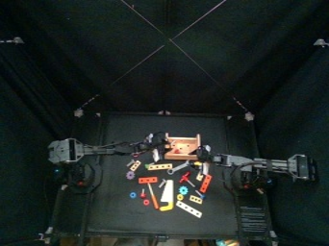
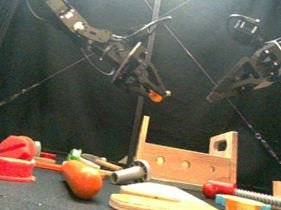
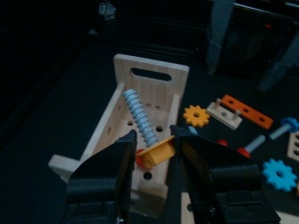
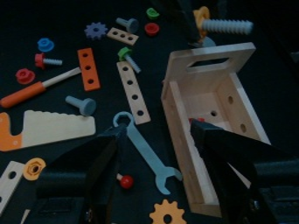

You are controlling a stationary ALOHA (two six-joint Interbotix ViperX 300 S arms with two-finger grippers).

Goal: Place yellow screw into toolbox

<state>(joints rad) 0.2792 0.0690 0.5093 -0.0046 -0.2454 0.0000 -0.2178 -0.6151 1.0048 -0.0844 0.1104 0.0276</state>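
Observation:
The yellow screw [image 3: 153,157] has a yellow-orange head and a pale threaded shaft. My left gripper [image 3: 155,156] is shut on its head and holds it in the air above the open wooden toolbox [image 3: 128,114]. In the front view the left gripper [image 2: 144,80] hangs with the screw [image 2: 156,96] up and left of the toolbox [image 2: 185,166]. In the top view the toolbox [image 1: 184,147] stands at the table's back middle. My right gripper [image 4: 158,166] is open and empty, in the air beside the toolbox [image 4: 219,114], high at the right in the front view [image 2: 247,76].
Toy tools lie in front of the toolbox: a blue wrench [image 4: 146,157], a saw [image 4: 47,127], an orange holed strip [image 4: 89,68], a wooden holed strip [image 4: 132,90], gears and bolts. In the front view a red part [image 2: 15,157], an orange screwdriver handle and a wooden board [image 2: 167,205] lie near the front edge.

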